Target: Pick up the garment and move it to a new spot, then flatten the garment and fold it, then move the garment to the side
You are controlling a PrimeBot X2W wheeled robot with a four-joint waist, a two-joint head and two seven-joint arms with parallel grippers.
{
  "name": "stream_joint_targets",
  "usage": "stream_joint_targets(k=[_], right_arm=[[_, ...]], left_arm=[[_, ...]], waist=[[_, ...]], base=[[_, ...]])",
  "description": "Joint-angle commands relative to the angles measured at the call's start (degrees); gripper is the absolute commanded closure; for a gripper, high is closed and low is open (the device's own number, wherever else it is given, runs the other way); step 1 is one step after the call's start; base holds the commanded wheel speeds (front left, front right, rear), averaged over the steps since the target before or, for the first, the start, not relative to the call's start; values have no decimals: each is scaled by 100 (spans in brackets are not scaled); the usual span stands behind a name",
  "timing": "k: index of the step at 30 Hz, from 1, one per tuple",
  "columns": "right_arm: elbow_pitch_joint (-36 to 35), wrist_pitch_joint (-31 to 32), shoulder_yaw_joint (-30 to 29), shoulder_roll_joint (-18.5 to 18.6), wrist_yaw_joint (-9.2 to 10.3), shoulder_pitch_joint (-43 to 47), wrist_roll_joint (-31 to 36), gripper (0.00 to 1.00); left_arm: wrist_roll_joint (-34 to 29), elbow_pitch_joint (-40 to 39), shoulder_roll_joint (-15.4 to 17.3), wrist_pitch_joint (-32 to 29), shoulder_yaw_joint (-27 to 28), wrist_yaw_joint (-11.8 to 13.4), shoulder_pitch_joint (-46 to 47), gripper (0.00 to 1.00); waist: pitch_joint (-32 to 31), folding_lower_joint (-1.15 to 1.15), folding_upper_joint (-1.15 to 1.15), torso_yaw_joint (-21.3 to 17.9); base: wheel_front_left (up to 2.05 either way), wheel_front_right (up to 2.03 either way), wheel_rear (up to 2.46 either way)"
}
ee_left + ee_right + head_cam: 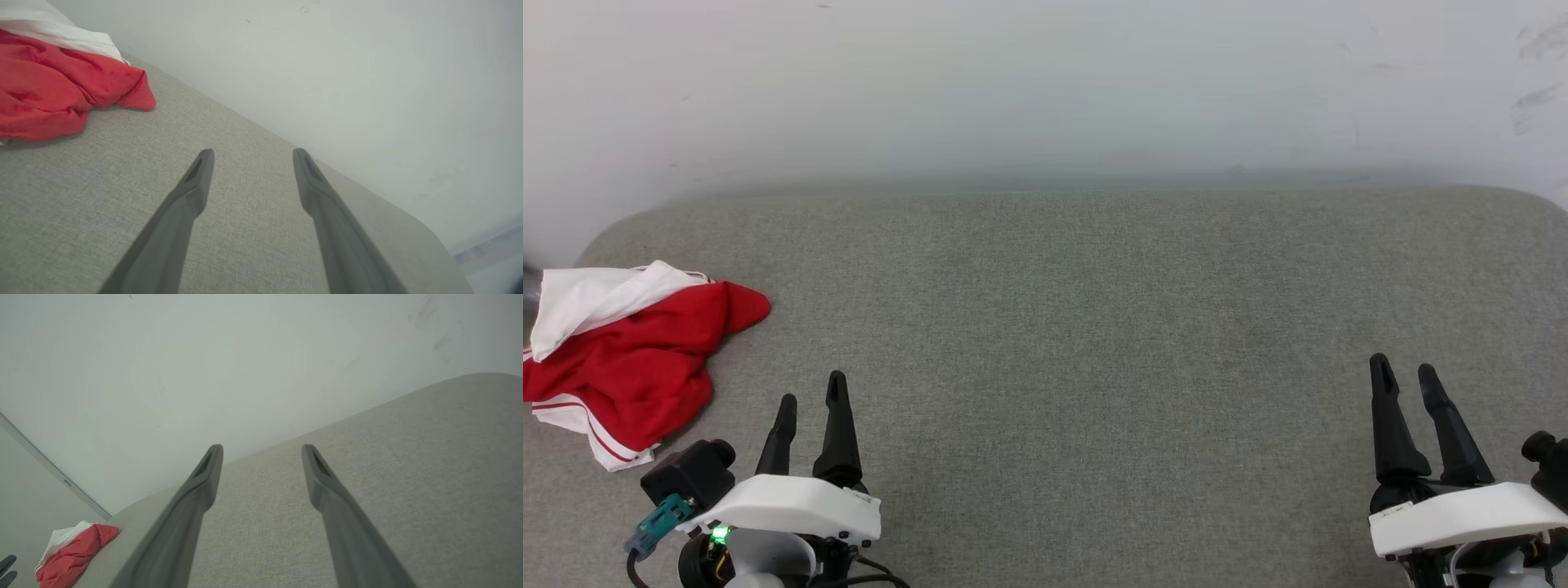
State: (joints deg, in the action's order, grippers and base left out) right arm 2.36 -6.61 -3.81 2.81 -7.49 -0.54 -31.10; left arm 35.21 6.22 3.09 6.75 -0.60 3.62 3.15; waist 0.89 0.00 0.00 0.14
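Your left gripper [253,157] hangs open over the grey cushion [102,196]; the crumpled red shirt [61,94] lies apart, upper left.

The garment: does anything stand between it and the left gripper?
Nothing visible does. The open left gripper and the crumpled garment are apart, with just bare grey cushioned surface between them.
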Motion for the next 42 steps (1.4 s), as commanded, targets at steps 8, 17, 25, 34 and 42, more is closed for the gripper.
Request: stream_joint_targets(k=[8,17,25,34,42], right_arm=[[-183,-163,48,11,-1,19,682,0],[-276,-299,62,11,0,76,1297,0],[-377,-407,67,11,0,114,1767,0],[-437,-522,32,11,0,127,2185,0],[-454,-623,-23,11,0,148,2360,0]], left_arm=[[-579,-133,71,158,-137,126,21,0],[-1150,-185,104,286,-251,253,3,0],[-1586,-262,131,399,-347,304,-26,0],[-2005,-321,132,517,-416,281,-33,0],[-2338,-340,109,610,-423,238,-53,0]], waist=[[-4,0,0,7],[-3,0,0,17],[3,0,0,24],[36,0,0,30],[71,0,0,29]], base=[[0,0,0],[0,0,0],[0,0,0],[0,0,0],[0,0,0]])
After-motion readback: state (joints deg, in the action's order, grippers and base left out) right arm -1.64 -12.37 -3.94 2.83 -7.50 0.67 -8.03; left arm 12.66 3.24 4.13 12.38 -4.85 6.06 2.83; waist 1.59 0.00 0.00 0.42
